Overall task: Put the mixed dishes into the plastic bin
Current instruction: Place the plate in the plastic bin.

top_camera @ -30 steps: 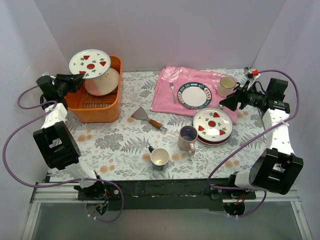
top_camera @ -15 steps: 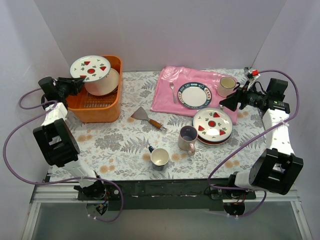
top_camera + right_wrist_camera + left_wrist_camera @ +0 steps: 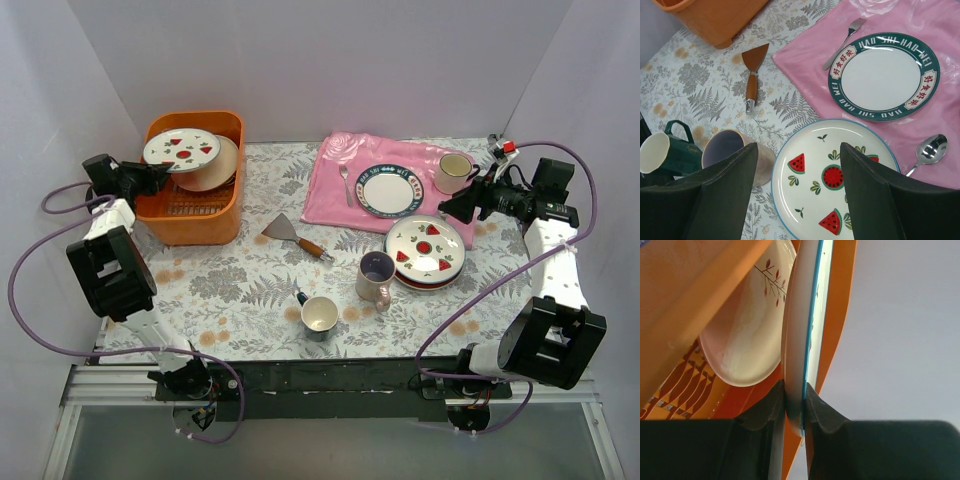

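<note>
Left wrist: left gripper [image 3: 795,390] clamped on fruit plate [image 3: 798,315] rim; top view, plate lies 2 o'clock, over plastic bin [image 3: 190,226].

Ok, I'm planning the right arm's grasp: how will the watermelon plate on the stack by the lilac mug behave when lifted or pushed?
The top plate looks like glazed ceramic, so probably stiff but chippable. Its glossy sheen suggests the rim may slip when pinched. Resting on a red-rimmed plate, it would likely slide off rather than tip if pushed.
</note>
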`<state>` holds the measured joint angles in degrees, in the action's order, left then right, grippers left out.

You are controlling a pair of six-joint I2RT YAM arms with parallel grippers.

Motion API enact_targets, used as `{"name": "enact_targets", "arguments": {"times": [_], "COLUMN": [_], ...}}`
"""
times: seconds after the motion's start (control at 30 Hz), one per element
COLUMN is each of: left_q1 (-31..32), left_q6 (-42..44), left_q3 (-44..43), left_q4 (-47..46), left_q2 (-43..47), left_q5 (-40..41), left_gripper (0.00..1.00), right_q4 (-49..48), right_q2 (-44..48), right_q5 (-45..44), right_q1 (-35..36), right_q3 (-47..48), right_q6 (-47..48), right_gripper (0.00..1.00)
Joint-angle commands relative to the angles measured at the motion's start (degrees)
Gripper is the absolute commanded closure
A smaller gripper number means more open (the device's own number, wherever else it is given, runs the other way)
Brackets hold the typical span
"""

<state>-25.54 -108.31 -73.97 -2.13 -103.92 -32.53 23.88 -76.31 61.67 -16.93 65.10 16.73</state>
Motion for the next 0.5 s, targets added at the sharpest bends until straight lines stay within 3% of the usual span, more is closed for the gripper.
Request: {"name": "enact_targets", "arguments": {"times": [0.0, 0.47], "left_q1": [1.4, 4.4], "left_q6": [2.0, 4.8], "left_q3": [-6.8, -15.0], "left_q4": [-1.6, 6.0], "left_q2": [-0.1, -8.5], "left_q5": [-0.8, 1.2], "left_gripper": [1.0, 1.0], "right_q4": [-0.5, -0.7], "right_q2": [1.5, 1.5], "right_q5": [1.2, 1.3], "right_q1": [-0.5, -0.5], "right_q3": [-0.1, 0.0], "right_q6": [0.6, 0.6], "right_gripper": [0.25, 0.25]}}
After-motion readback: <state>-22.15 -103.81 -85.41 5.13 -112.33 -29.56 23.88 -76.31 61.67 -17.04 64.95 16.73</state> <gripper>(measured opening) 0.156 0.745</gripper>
